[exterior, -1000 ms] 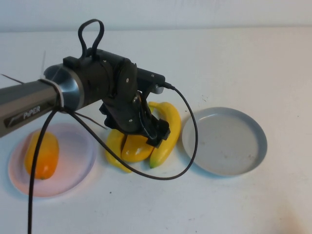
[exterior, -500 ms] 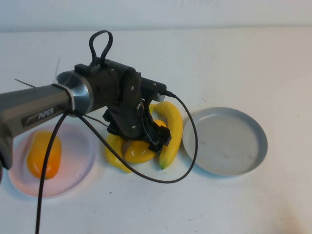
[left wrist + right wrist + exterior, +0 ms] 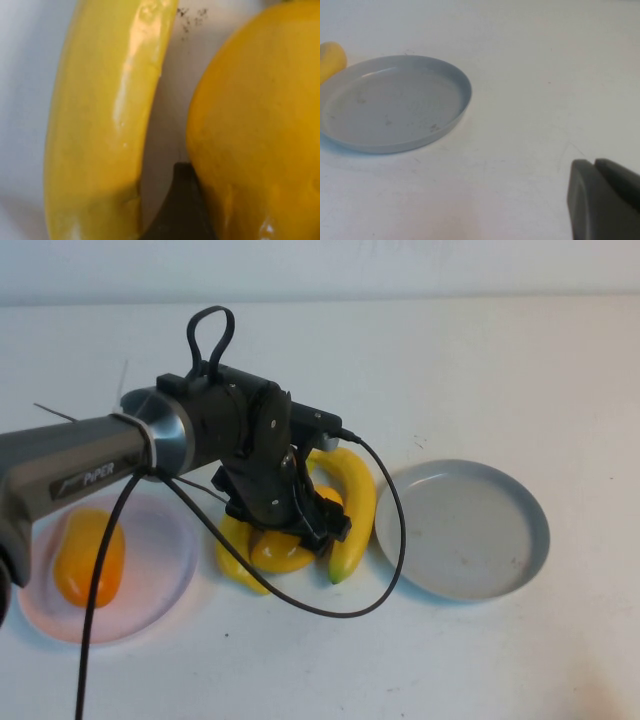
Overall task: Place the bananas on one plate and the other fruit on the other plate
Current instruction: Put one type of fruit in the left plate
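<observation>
Yellow fruit crowds directly under the left pincer (image 3: 300,525), which is lowered into the cluster on the white surface (image 3: 480,360). The remaining mango (image 3: 283,552) sits between its fingers; one fingertip (image 3: 175,210) shows wedged between that mango (image 3: 260,130) and a banana (image 3: 105,120), touching the mango, though whether the jaws grip it or are only set apart around it I cannot tell. A second banana (image 3: 350,510) lies just beside the pincer toward the grey-blue plate (image 3: 520,555), its long axis running roughly along the mango's. The pink plate (image 3: 165,580), already holding one mango (image 3: 88,558), lies on the opposite side, nearer this arm. The right pincer (image 3: 605,200) hangs near the grey-blue plate (image 3: 395,115), fingers seemingly together.
</observation>
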